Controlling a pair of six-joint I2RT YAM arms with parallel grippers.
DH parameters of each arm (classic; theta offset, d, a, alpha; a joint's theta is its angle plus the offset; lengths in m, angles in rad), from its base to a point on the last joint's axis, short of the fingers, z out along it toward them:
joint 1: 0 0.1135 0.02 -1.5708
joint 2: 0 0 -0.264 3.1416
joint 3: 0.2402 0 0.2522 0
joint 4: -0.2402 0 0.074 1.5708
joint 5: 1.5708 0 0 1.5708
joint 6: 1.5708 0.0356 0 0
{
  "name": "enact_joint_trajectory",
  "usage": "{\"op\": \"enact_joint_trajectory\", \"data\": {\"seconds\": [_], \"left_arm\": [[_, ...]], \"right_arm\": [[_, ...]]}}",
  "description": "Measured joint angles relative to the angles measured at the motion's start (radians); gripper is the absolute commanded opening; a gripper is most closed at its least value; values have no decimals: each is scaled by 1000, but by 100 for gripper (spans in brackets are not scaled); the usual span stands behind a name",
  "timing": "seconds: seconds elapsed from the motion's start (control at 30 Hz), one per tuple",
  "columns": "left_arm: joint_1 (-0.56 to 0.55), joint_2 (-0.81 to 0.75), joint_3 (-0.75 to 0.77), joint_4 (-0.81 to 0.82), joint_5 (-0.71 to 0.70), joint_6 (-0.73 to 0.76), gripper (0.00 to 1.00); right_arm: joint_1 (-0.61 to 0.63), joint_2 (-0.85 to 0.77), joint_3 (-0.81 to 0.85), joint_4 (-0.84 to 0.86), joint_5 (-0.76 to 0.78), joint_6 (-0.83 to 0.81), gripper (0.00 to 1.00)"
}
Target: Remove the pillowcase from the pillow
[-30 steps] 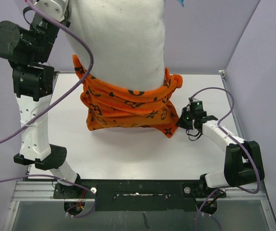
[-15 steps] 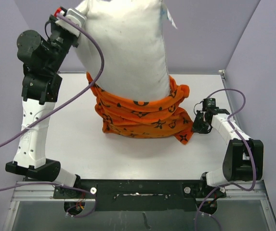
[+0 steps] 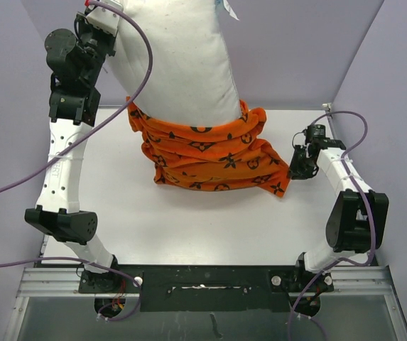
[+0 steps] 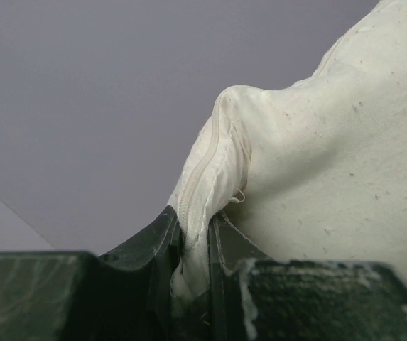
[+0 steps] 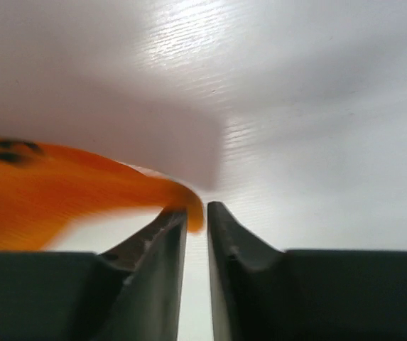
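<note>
top external: pillowcase [image 3: 210, 160] corner farther right

we see the pillow [image 3: 182, 64] raised on end over the back of the table [image 3: 189, 227], its top left edge pinched in our left gripper [image 4: 194, 227] high on the left. the pillowcase [image 3: 210, 156] is bunched around the pillow's lower end and rests on the table. our right gripper [image 3: 297, 169] sits low just right of it. the pillowcase's right corner reaches that gripper's tips, and we cannot tell if it is gripped.
</note>
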Motion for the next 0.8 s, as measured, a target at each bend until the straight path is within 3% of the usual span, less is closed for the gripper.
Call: {"op": "enact_joint_trajectory", "data": {"seconds": [0.2, 0.33, 0.43, 0.5, 0.53, 0.57, 0.8], "left_arm": [[61, 14, -16, -2, -25, -68, 0], [123, 14, -64, 9, -57, -113, 0], [176, 14, -73, 8, -98, -141, 0], [198, 14, -71, 2, -125, -164, 0], [204, 16, -60, -15, -130, -182, 0], [209, 18, -43, -42, -137, -204, 0], [203, 10, -15, -111, -139, -299, 0]], "right_arm": [[91, -206, -35, 48, 176, -9, 51], [300, -364, -37, 106, 300, -12, 69], [514, -409, -39, 155, 409, -16, 77], [676, -386, -38, 187, 480, -25, 85], [736, -367, -38, 200, 507, -33, 95], [814, -336, -37, 218, 541, -40, 99], [1149, -108, -38, 391, 649, -74, 98]]}}
